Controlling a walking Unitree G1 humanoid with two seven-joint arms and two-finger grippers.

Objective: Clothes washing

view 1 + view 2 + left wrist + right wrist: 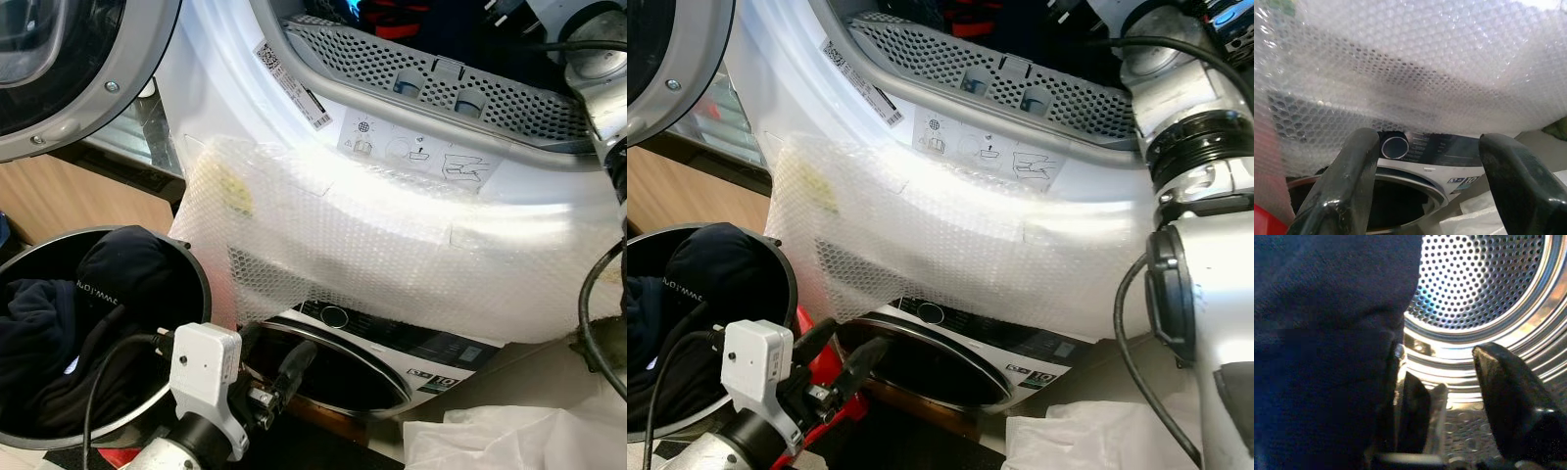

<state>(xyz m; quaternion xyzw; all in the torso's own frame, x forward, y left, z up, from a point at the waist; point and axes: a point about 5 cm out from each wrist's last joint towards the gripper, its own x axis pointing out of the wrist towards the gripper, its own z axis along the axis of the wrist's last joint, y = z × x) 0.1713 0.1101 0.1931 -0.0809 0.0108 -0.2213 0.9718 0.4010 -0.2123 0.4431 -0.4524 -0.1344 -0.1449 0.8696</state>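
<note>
Two arms share the loading. The right gripper [1449, 406] is inside the upper machine's perforated drum [1484, 289], fingers parted, with a dark navy garment [1327, 333] draped against one finger, probably just let go; whether any cloth is still pinched is hidden. The left gripper [279, 377] hangs wide and empty, with the basket of dark clothes [59, 333] just beside it, ready for another pick. Bubble wrap [392, 245] ahead veils the lower washer's panel [1435, 149].
</note>
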